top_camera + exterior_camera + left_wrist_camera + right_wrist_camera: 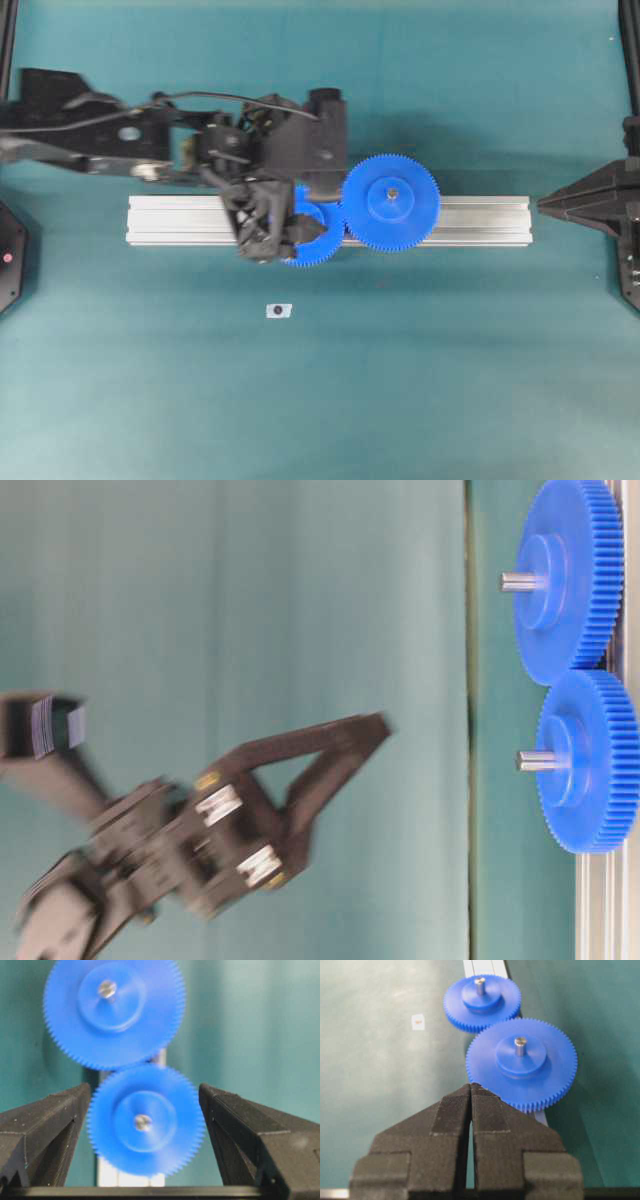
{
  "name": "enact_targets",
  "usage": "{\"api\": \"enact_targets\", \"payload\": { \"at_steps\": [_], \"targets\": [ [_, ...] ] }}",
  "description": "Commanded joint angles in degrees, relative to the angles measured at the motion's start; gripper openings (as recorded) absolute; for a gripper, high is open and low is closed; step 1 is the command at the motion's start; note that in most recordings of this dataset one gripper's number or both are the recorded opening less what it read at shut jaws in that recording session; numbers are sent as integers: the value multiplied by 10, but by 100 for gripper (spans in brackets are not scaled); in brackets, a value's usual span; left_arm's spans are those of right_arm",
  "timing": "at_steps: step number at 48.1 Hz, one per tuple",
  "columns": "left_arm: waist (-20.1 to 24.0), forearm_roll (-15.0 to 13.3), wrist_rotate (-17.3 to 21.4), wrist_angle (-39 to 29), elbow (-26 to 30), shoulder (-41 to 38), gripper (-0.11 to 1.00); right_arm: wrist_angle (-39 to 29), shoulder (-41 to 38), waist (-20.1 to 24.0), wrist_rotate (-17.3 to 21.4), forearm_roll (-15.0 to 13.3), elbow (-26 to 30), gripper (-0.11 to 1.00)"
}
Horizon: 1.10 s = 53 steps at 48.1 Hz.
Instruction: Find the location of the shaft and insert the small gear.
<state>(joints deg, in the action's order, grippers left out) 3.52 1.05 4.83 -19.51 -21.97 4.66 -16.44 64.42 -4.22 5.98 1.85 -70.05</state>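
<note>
Already the small gear sits on the shaft, meshed with the larger gear; the left end effector, fingers apart, is already raised clear of its teeth.

The left arm's black two-fingered tool reaches in from the left edge of the overhead view, its wrist bent so the tool points down toward the gears, and its ridged black fingers stand wide apart. The right arm's black tool sits at the right edge, fingers pressed together with nothing between them.
</note>
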Motion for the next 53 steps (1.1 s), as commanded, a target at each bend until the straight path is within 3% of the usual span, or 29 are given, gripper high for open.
{"api": "enact_targets", "payload": {
  "at_steps": [1, 8, 25, 53],
  "targets": [
    [-11, 2, -12, 12, -6, 37, 88, 5, -4, -2, 5, 0, 6, 2],
    [-25, 2, -42, 34, -36, 76, 88, 5, -4, -2, 5, 0, 5, 2],
    [-30, 2, -48, 36, -122, 178, 88, 5, -4, -2, 5, 0, 5, 2],
    [-30, 2, -48, 37, -154, 208, 88, 5, -4, -2, 5, 0, 4, 2]
  ]
}}
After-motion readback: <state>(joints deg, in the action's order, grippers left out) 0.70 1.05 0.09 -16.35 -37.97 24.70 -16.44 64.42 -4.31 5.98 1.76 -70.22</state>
